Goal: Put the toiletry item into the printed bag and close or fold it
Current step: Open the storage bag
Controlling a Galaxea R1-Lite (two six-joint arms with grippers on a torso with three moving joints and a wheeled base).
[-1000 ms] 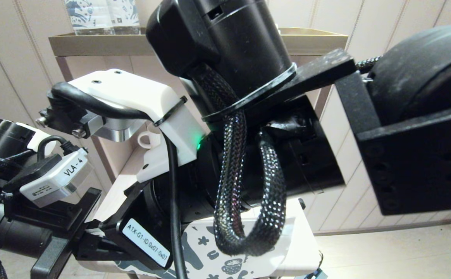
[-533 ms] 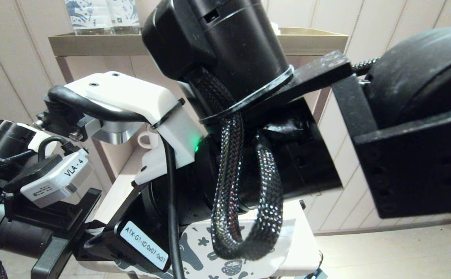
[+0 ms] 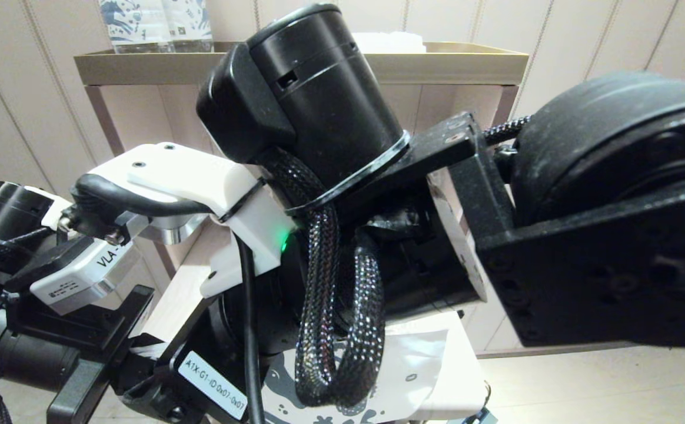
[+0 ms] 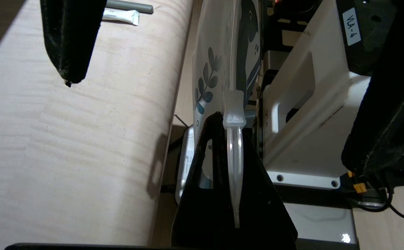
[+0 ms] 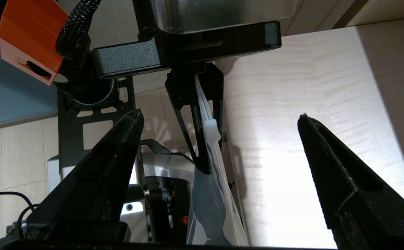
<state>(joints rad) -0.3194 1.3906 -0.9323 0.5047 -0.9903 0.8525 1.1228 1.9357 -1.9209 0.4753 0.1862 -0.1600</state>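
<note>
The printed bag (image 5: 209, 198), white with dark blue print, hangs on edge beside the pale wooden table (image 5: 309, 86). My left gripper (image 4: 232, 139) is shut on the bag's top edge, just behind its white plastic slider (image 4: 234, 111). My right gripper (image 5: 220, 114) stands open, wide apart on either side of that edge and touching nothing. One of its fingers (image 4: 68, 38) shows above the table in the left wrist view. In the head view parts of both grippers show at the lower left, and only the bag's lower part (image 3: 419, 365) shows. The toiletry item is out of view.
A tan shelf unit (image 3: 448, 59) stands behind the table with labelled bottles (image 3: 154, 23) on top. A grey stick (image 4: 129, 6) and a small white packet (image 4: 120, 16) lie at the table's far end. The left arm's camera mount (image 3: 83, 271) sits low at the left.
The right arm has swung left and lower in the head view, uncovering more of the bag and the shelf top. The left arm has not moved.
</note>
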